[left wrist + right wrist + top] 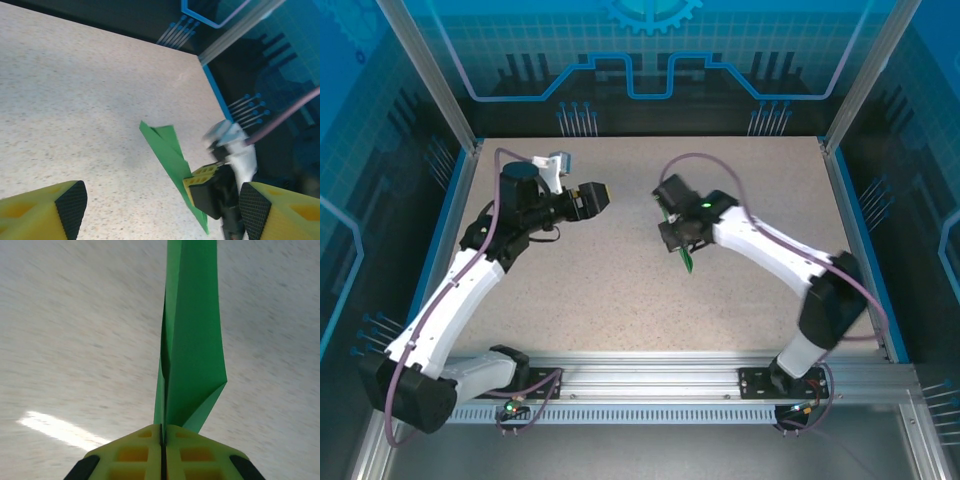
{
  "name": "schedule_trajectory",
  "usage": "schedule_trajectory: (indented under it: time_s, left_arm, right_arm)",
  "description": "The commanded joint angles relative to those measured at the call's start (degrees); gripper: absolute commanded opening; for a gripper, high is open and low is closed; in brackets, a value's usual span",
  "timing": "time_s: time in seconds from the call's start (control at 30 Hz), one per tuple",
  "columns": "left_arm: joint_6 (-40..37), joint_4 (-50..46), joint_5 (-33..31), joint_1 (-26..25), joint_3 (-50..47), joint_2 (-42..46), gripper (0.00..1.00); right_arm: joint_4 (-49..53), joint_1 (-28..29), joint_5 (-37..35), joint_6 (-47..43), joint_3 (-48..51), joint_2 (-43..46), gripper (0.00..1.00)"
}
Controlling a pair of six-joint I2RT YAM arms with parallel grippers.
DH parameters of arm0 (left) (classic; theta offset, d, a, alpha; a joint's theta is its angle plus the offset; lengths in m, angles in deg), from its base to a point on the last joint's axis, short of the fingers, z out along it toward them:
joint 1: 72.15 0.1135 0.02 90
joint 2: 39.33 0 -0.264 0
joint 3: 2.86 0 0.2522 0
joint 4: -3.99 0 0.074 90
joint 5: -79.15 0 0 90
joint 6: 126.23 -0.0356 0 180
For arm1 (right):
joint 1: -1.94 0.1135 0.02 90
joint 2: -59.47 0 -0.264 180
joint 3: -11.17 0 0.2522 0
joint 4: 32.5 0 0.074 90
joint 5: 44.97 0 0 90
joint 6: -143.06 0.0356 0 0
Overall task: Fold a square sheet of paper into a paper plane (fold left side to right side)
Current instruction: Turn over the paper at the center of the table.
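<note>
Your left arm (pixel 450 290) is rising from its base at the near left corner, bending at the elbow and pointing its forearm rightward over the table (pixel 620 320). The left end effector (pixel 592 197) (pixel 162 207) is hanging open, jaws wide apart, holding nothing and facing the other arm across a gap.

Your right arm (pixel 770 250) is reaching from the near right up and leftward to the middle of the table. The right end effector (pixel 677 238) (pixel 162 452) (pixel 207 185) is clamping its jaws tight on the paper plane (pixel 688 262) (pixel 167 150) (pixel 192 340), pinching it at one end.

The plane is showing as a slim, bright green pointed strip with layered creases. One folded flap is ending in a slanted edge just ahead of the jaws. From above it is appearing edge-on, as a thin sliver.
</note>
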Motion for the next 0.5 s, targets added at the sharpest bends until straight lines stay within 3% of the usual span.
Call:
schedule_trajectory:
  time_s: [0.0, 0.1, 0.2, 0.3, 0.47]
  left_arm:
    - [-1.5, -3.2, -6.7, 0.2, -1.2, 2.0, 0.83]
    - [-1.2, -3.2, -7.7, 0.2, -1.7, 3.1, 0.83]
    - [-1.3, -3.6, -8.1, 0.2, -1.8, 3.5, 0.84]
    - [-1.1, -3.9, -8.1, 0.2, -2.0, 3.4, 0.84]
    - [-0.2, -5.7, -8.1, 0.3, -1.3, 1.4, 0.85]
  right_arm:
    - [17.3, 4.3, -21.5, -0.2, -5.7, -8.5, 0.09]
    - [22.1, 7.4, -27.1, 1.1, -10.3, -16.8, 0.09]
    - [25.0, 9.4, -28.3, 2.0, -14.0, -24.0, 0.09]
    - [25.5, 10.7, -26.0, 1.4, -16.8, -29.2, 0.13]
    - [21.0, 11.6, -15.6, -1.2, -16.6, -30.0, 0.34]
